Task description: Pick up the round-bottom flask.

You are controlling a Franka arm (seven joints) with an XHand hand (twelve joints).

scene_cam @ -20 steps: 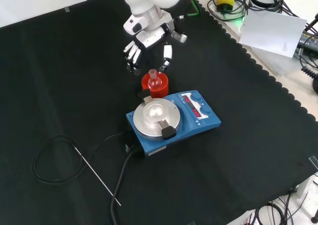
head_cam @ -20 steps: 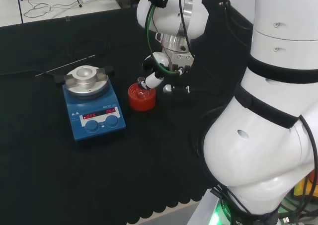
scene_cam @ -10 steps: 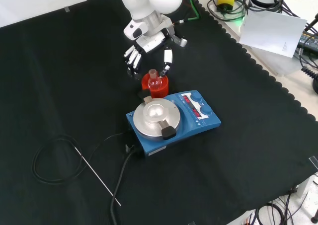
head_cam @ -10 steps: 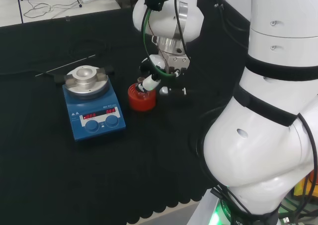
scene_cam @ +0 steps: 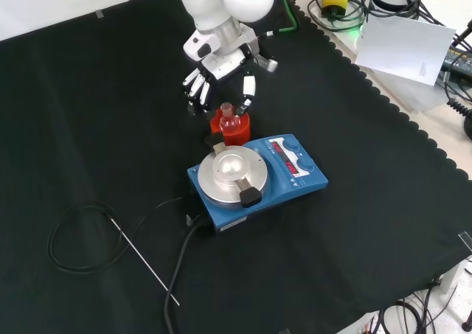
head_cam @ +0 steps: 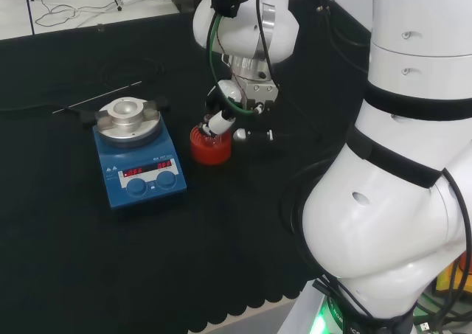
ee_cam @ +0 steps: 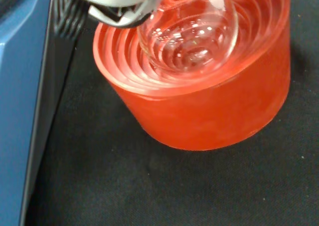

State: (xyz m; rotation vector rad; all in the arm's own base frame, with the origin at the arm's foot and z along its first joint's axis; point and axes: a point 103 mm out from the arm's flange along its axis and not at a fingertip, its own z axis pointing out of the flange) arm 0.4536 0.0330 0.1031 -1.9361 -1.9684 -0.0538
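My hand hangs right over the flask, which sits in its red ribbed stand on the black cloth, just beside the blue stirrer; in the front view the stand lies just beyond the stirrer's round metal plate, in the head view just to its right. My fingers are spread apart and bent downward, a group of them on one side of the flask's neck and a single one on the other, and I hold nothing yet. In the head view one fingertip looks to be touching the neck or nearly so, but I cannot say for certain that it makes contact. From the wrist I see the clear round belly nested in the stand's ribbed cup, with a blurred part of my hand close above it. As I judge it, the step now is to close on the neck, so I want the neck centred between the two sides before I curl in; if I close off-centre I could tip the flask against the rim of the stand. Glass is smooth, so I should wrap around the neck below its lip rather than pinch the very top. Then I should lift straight up, so the belly clears the stand without dragging it toward the stirrer
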